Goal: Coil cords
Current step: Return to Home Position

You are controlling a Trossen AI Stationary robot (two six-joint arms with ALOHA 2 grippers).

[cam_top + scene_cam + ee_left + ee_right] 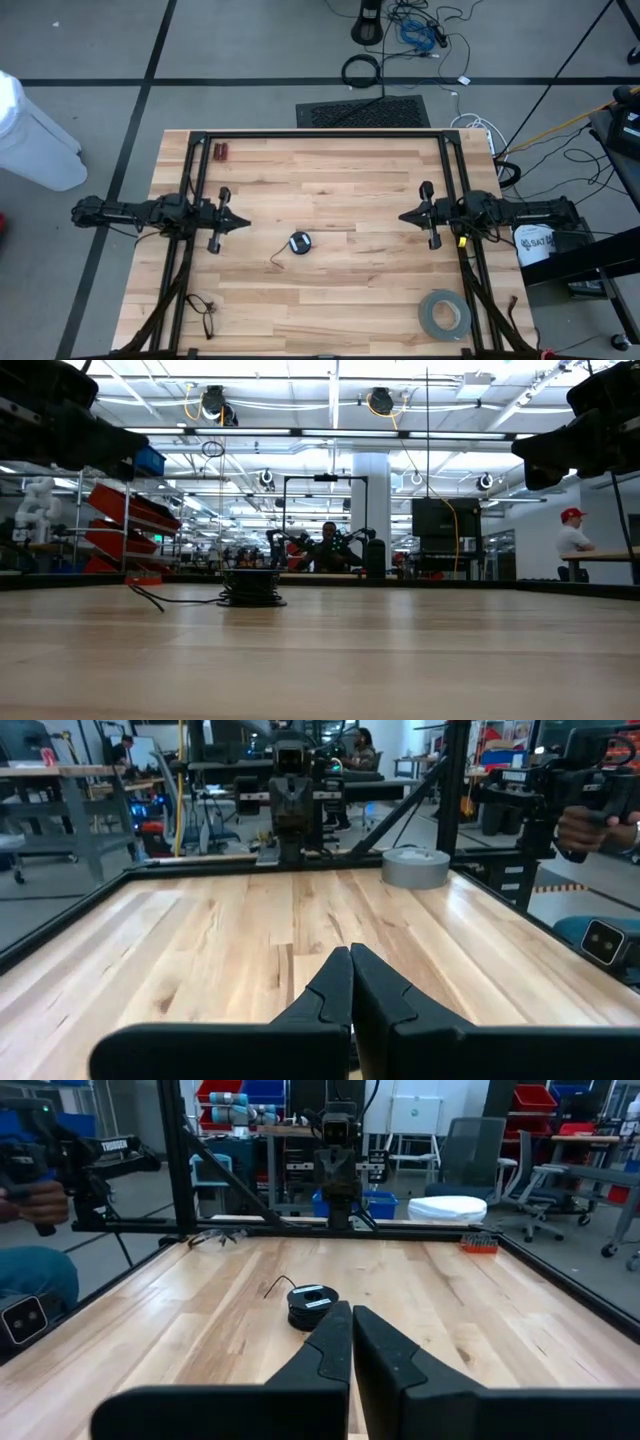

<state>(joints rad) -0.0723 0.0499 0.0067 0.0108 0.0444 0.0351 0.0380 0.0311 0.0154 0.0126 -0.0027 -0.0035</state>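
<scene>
The cord is a small round black bundle (300, 243) lying flat on the wooden table (330, 180) near its middle. A short loose tail (280, 262) trails from it toward the near left. It also shows in the low view (250, 586) and the right wrist view (312, 1304). My left gripper (246, 224) is shut and points level toward the table's right, well left of the bundle. My right gripper (402, 215) is shut and points level toward the left, well right of it. In each wrist view the fingers (350, 952) (352, 1310) are closed together with nothing between them.
A grey tape roll (444, 314) lies at the near right corner. A thin black wiry tangle (203, 308) lies at the near left. A small red object (221, 152) sits at the far left. A black frame (320, 133) borders the table. A person's hand (585, 825) holds a device beyond the near edge.
</scene>
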